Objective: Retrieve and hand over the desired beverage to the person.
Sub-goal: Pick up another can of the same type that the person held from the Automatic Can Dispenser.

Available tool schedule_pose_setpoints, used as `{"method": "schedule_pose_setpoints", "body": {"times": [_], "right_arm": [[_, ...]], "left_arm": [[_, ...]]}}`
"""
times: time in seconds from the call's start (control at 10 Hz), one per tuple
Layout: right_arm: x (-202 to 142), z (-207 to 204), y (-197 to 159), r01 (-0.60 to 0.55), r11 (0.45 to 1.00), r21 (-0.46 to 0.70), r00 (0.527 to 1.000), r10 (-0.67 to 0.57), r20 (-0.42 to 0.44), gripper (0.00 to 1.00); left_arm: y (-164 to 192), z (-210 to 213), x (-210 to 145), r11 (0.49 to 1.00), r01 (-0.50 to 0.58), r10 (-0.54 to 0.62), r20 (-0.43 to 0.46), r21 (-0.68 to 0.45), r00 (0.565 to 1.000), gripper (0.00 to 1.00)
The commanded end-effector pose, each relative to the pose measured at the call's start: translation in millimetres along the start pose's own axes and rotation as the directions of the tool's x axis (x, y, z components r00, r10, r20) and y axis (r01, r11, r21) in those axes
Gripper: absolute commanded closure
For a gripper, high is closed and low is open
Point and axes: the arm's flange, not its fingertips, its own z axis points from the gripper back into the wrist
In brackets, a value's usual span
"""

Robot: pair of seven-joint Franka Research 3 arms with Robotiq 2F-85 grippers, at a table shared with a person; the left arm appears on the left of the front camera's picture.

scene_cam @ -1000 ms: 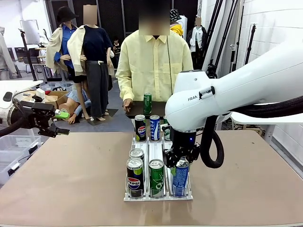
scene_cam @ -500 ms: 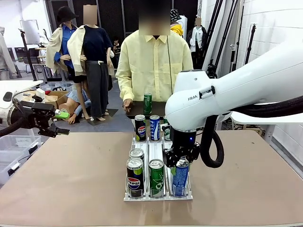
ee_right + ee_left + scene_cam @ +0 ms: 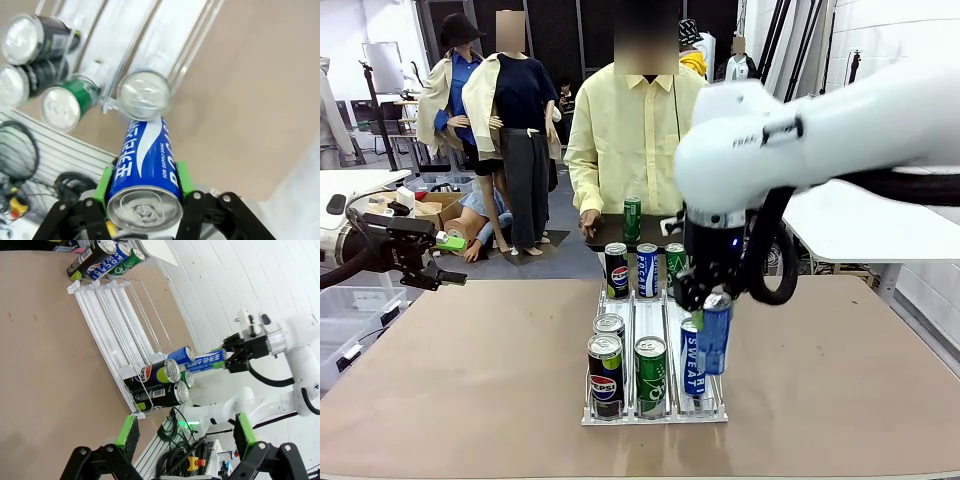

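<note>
The brown table [image 3: 470, 390] takes up the whole near view. The white right arm [image 3: 840, 130] bends over its right half and reaches in above the middle. At the far edge stands the person [image 3: 630, 140] in a pale-yellow shirt. One hand [image 3: 589, 222] is low, near a lone green can [image 3: 632, 218] that stands upright on a dark surface behind the table. The left arm [image 3: 350, 255] sits off the table's left side, well apart from everything else.

A clear rack [image 3: 650, 315] with three lanes lies in the middle of the table.

The right claw [image 3: 708, 297] is clenched on the upper end of the blue can [image 3: 714, 340]. In the right wrist view its green pads [image 3: 105, 182] press both sides of that can [image 3: 145, 160]. The can hangs slightly tilted and clear of the rack, above the front of the right lane. Just behind and below it, a second blue can [image 3: 690, 365] lettered SWEAT stands in that lane.

The left claw [image 3: 445, 258] is released, its jaws wide apart with nothing between them, as the left wrist view [image 3: 185, 432] also shows.

At the rack's near end stand a black Pepsi can [image 3: 605, 370] and a front green can [image 3: 650, 377], with a silver-topped can [image 3: 609, 325] just behind the Pepsi. At the far end, three upright cans [image 3: 647, 270] stand side by side.
</note>
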Motion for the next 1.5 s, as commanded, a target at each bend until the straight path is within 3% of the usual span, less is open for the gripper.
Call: {"method": "schedule_pose_setpoints", "body": {"times": [0.0, 0.3, 0.6, 1.1, 1.4], "right_arm": [[0, 35, -16, -0.029, 0.999, -0.029, 0.999, 0.029, 0.019, 0.68], [-13, 83, -34, -0.03, 0.997, -0.073, 0.997, 0.035, 0.063, 0.68], [-26, 110, -95, -0.026, 0.998, -0.055, 0.994, 0.032, 0.105, 0.68], [-60, 110, -172, -0.063, 0.997, -0.046, 0.985, 0.069, 0.159, 0.68], [-83, 110, -199, -0.093, 0.995, -0.034, 0.982, 0.098, 0.165, 0.68]], "left_arm": [[-2, 2, 0, 1.0, 0.005, -0.005, 0.004, -0.002, 1.0, 0.0], [-2, 2, 0, 1.0, 0.005, -0.005, 0.004, -0.002, 1.0, 0.0], [-2, 2, 0, 1.0, 0.005, -0.005, 0.004, -0.002, 1.0, 0.0], [-2, 2, 0, 1.0, 0.005, -0.005, 0.004, -0.002, 1.0, 0.0], [-2, 2, 0, 1.0, 0.005, -0.005, 0.004, -0.002, 1.0, 0.0]]}}
